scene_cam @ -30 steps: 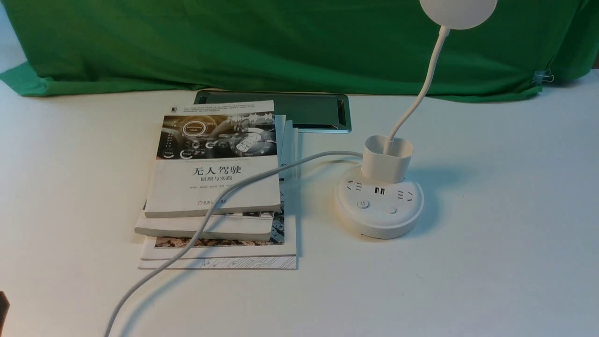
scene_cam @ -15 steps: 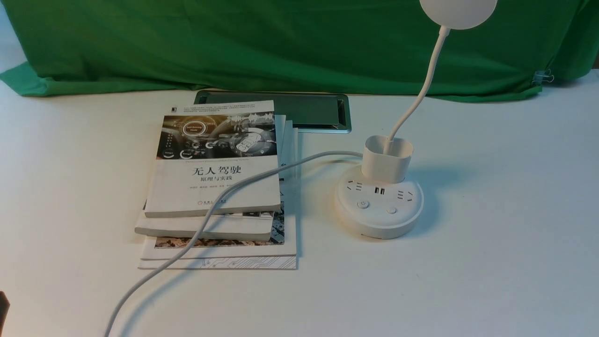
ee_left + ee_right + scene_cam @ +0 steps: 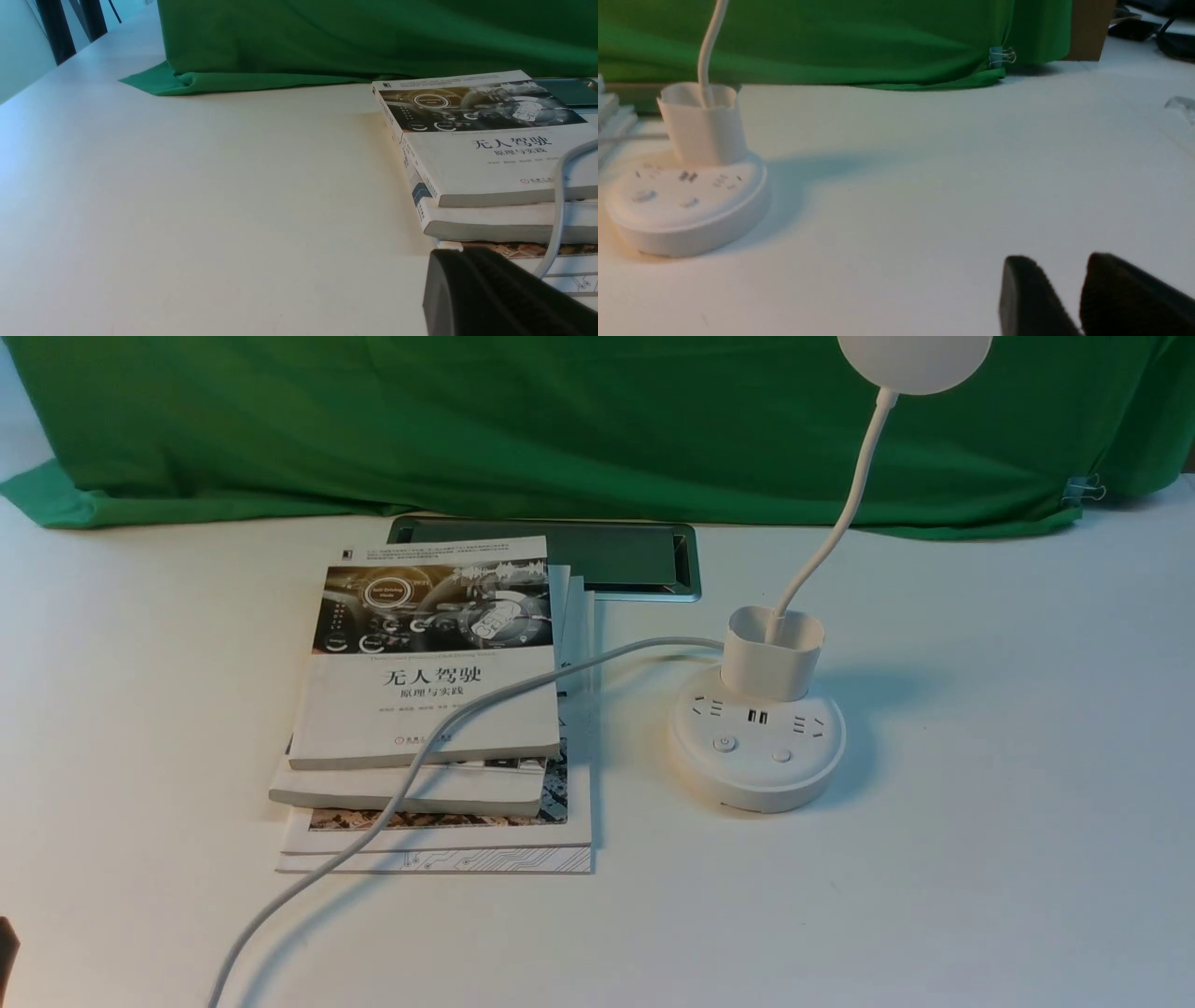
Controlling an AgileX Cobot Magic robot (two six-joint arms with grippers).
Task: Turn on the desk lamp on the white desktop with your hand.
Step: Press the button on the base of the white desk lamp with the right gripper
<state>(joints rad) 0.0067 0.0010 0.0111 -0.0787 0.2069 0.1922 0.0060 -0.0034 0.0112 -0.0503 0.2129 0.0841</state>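
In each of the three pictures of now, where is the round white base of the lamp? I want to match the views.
Front view: the lamp base is right of the picture's centre, a little below mid-height.
Left wrist view: the base is not in it.
Right wrist view: the base is at the picture's left side, below mid-height for the most part.
Shared landmark: the green cloth, along the top of all three pictures.

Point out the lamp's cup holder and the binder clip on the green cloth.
Cup holder (image 3: 769, 667): front view, on its front wall.
Binder clip (image 3: 996, 58): right wrist view, on its body.
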